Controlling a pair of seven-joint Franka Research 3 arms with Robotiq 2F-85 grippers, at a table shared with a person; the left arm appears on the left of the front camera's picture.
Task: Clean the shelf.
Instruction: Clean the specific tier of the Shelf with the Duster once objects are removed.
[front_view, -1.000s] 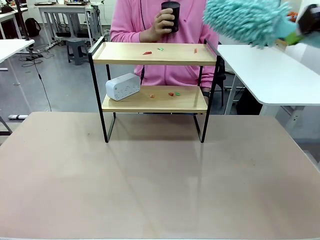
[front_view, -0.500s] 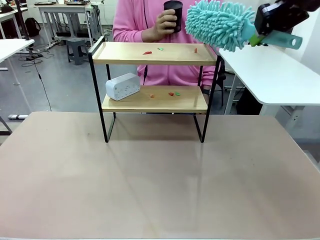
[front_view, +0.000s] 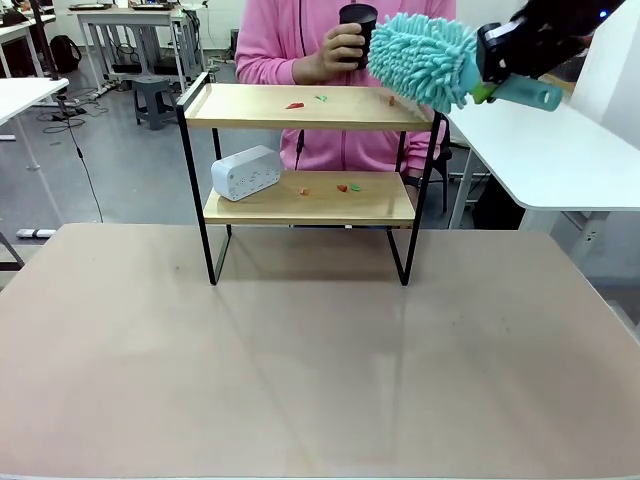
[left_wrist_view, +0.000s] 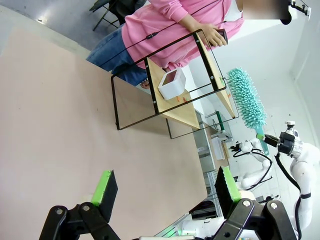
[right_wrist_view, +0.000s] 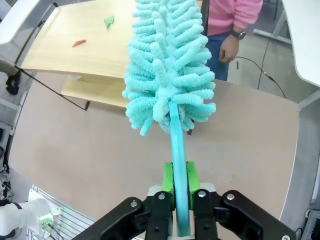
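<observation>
Beige table (front_view: 320, 380) bears the shelf (front_view: 250, 106) at its far edge; right gripper (right_wrist_view: 180, 180) clamps a teal duster (front_view: 420, 58) by its top board's right end; left gripper (left_wrist_view: 166, 186) gapes wide, empty

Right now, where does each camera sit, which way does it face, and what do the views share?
Front view: fixed between the arms, facing across the table at the shelf and person; right gripper holds the duster.
Left wrist view: on the left arm, rolled, facing past the open left gripper toward the shelf.
Right wrist view: on the right arm, facing along the duster onto the shelf.
Shared: all show shelf and duster.
</observation>
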